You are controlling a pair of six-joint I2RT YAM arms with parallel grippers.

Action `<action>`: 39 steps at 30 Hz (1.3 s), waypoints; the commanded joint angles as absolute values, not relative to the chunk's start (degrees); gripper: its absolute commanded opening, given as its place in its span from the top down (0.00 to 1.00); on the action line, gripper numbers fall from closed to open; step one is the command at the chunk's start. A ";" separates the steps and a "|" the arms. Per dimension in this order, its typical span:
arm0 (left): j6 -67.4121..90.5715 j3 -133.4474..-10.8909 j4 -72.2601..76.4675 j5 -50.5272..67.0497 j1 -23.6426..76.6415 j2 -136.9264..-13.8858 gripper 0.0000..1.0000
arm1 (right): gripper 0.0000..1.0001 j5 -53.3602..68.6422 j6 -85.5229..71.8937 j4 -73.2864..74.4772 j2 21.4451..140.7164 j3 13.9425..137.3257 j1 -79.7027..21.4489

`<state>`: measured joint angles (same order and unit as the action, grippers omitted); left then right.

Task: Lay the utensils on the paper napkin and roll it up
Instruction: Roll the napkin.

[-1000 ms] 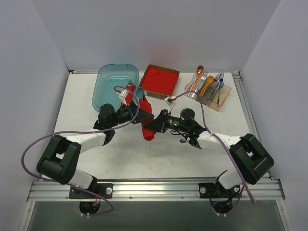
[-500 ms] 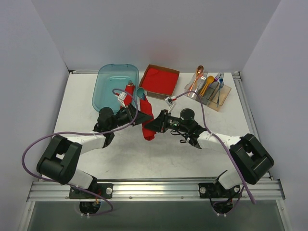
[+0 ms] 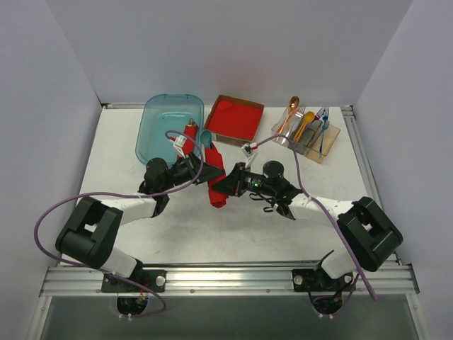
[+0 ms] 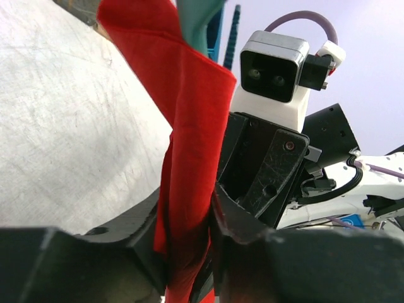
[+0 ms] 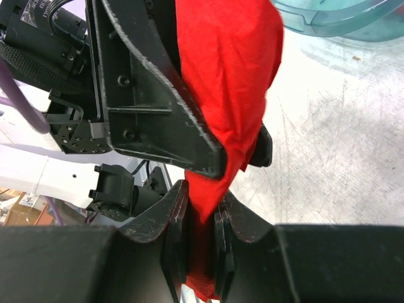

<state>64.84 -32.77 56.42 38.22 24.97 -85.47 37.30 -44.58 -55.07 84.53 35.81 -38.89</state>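
Note:
The paper napkin [image 3: 216,178] is rolled into a red tube and held well above the table's middle. The teal spoon's bowl [image 3: 205,136] sticks out of its far end. In the left wrist view the teal handle [image 4: 199,16] and the blue piece [image 4: 235,28] poke out of the roll [image 4: 189,126]. My left gripper [image 3: 203,172] is shut on the roll from the left, as the left wrist view [image 4: 186,221] shows. My right gripper [image 3: 222,185] is shut on its near end from the right, as the right wrist view [image 5: 201,208] shows with the napkin [image 5: 227,69].
A teal plastic bin [image 3: 166,117] stands at the back left, with a red rolled item [image 3: 190,133] at its right edge. A cardboard box with a red stack [image 3: 235,117] is behind the roll. A clear organizer [image 3: 309,133] with an orange spoon [image 3: 292,106] and other cutlery stands at the back right.
Both grippers and the roll have shifted very slightly down. The right one keeps its hold on the napkin, and the left one has just closed on it.

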 commanded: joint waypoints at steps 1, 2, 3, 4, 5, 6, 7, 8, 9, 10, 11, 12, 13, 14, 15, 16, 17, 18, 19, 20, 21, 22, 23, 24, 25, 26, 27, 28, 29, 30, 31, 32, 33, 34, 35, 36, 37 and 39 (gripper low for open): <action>65.56 -34.72 61.26 38.93 25.05 -87.01 0.67 | 1.00 36.74 -43.24 -58.18 83.15 38.76 -39.64; 65.74 -34.63 61.61 38.94 25.05 -87.19 0.70 | 1.00 36.74 -43.24 -58.27 83.06 38.76 -39.73; 65.74 -34.54 61.96 38.94 25.05 -87.27 0.71 | 1.00 36.56 -42.98 -58.01 82.97 38.76 -39.73; 65.66 -34.54 62.05 39.02 25.05 -87.28 0.76 | 1.00 36.30 -42.80 -57.57 82.88 38.85 -39.73; 65.57 -34.63 61.96 39.11 25.05 -87.28 0.78 | 1.00 36.21 -42.54 -57.13 82.79 38.85 -39.81; 65.39 -34.80 61.70 39.29 25.05 -87.28 0.84 | 1.00 36.30 -42.45 -57.04 82.71 38.85 -39.81; 65.22 -34.89 61.35 39.55 24.96 -87.36 0.87 | 1.00 36.21 -42.36 -56.95 82.62 38.85 -39.73; 65.04 -35.41 60.83 40.07 24.96 -87.36 0.89 | 1.00 36.21 -42.28 -56.78 82.62 38.93 -39.73; 65.04 -35.51 60.65 40.34 24.87 -87.45 0.95 | 0.94 36.21 -42.10 -56.60 82.62 38.94 -39.73; 65.13 -35.59 60.38 40.69 24.79 -87.63 0.97 | 0.89 36.04 -42.10 -56.51 82.53 38.94 -39.73; 65.30 -35.94 60.29 41.39 24.44 -87.80 0.98 | 0.87 35.95 -42.10 -56.43 82.53 38.94 -39.81; 65.48 -36.03 60.29 41.92 24.35 -87.98 0.98 | 0.84 35.86 -42.10 -56.25 82.53 39.02 -39.73; 65.57 -36.21 60.29 42.36 24.17 -88.24 0.98 | 0.82 35.86 -42.10 -56.25 82.44 39.02 -39.81; 65.74 -36.21 60.29 43.15 23.82 -88.33 0.98 | 0.79 35.77 -42.01 -56.16 82.44 39.02 -39.64; 65.74 -36.56 59.94 43.59 23.64 -88.42 0.98 | 0.73 35.60 -42.01 -55.99 82.44 39.11 -39.55; 65.66 -36.65 59.77 43.94 23.38 -88.68 0.98 | 0.71 35.51 -41.75 -55.73 82.44 39.29 -39.55; 65.83 -36.82 59.59 44.90 23.12 -88.86 0.98 | 0.69 35.51 -41.57 -55.20 82.35 39.37 -39.38; 65.92 -37.35 59.24 45.43 22.42 -89.03 0.98 | 0.63 35.51 -41.57 -55.20 82.53 39.37 -39.29; 66.09 -37.70 58.98 45.96 22.15 -89.38 0.98 | 0.58 35.51 -41.57 -55.20 82.62 39.38 -39.11; 66.27 -38.05 58.54 47.18 21.80 -89.65 0.98 | 0.54 35.51 -41.75 -54.85 82.70 39.55 -38.94; 66.27 -38.58 57.93 47.98 21.36 -89.82 0.98 | 0.46 35.68 -42.01 -54.67 82.71 39.64 -38.15; 66.27 -39.63 57.48 48.60 20.57 -90.09 0.98 | 0.44 35.94 -42.01 -54.41 82.71 39.73 -37.71; 66.01 -40.07 56.87 49.39 20.04 -90.09 0.97 | 0.42 36.12 -41.92 -53.36 82.62 40.34 -37.27; 65.48 -41.38 54.95 49.83 19.26 -90.00 0.98 | 0.39 36.30 -41.40 -52.57 82.44 40.69 -36.31; 64.70 -42.09 53.37 50.18 18.81 -89.83 0.98 | 0.36 36.39 -41.31 -51.78 82.27 40.95 -35.69; 62.77 -43.06 51.26 50.71 18.37 -89.74 0.98 | 0.34 36.56 -41.22 -50.90 82.18 41.22 -35.25; 61.71 -43.94 46.54 50.97 18.02 -89.56 0.98 | 0.31 37.00 -41.22 -50.54 82.00 41.66 -34.81; 60.66 -44.82 44.41 51.15 16.89 -89.39 0.98 | 0.31 37.79 -41.05 -49.93 81.83 42.10 -33.85; 58.73 -46.65 42.47 51.15 16.35 -89.30 0.98 | 0.30 37.79 -40.78 -48.70 81.57 42.36 -33.58; 57.75 -47.71 38.36 51.33 15.65 -89.38 0.98 | 0.29 37.79 -40.69 -48.34 81.21 42.54 -33.05; 56.44 -49.12 35.88 51.68 14.43 -89.65 0.98 | 0.29 37.88 -40.43 -47.99 80.95 42.71 -32.35; 53.73 -51.65 30.55 51.59 13.81 -89.74 0.98 | 0.29 37.88 -40.34 -47.12 80.86 42.80 -31.91; 52.40 -53.16 27.98 51.50 13.36 -90.17 0.98 | 0.29 37.71 -40.08 -46.59 80.42 43.24 -31.64; 51.16 -54.48 25.43 51.33 12.92 -90.44 0.98 | 0.29 37.44 -39.56 -46.06 80.33 43.24 -31.29; 48.63 -57.10 20.79 51.15 12.05 -90.79 0.98 | 0.29 37.35 -39.46 -45.53 80.16 43.24 -31.12; 47.47 -58.26 18.83 50.89 11.87 -91.31 0.98 | 0.29 37.27 -39.38 -45.35 79.98 43.33 -30.94; 46.33 -59.40 16.98 50.45 11.60 -91.58 0.98 | 0.29 37.09 -39.20 -45.09 79.89 43.50 -30.76; 42.90 -63.34 11.11 50.10 10.82 -92.63 0.98 | 0.29 37.27 -38.24 -43.60 79.98 43.94 -30.41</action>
<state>50.22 -57.28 22.22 49.78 11.75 -91.68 36.42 -40.34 -44.47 82.28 41.08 -30.83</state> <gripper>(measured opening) 0.225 0.709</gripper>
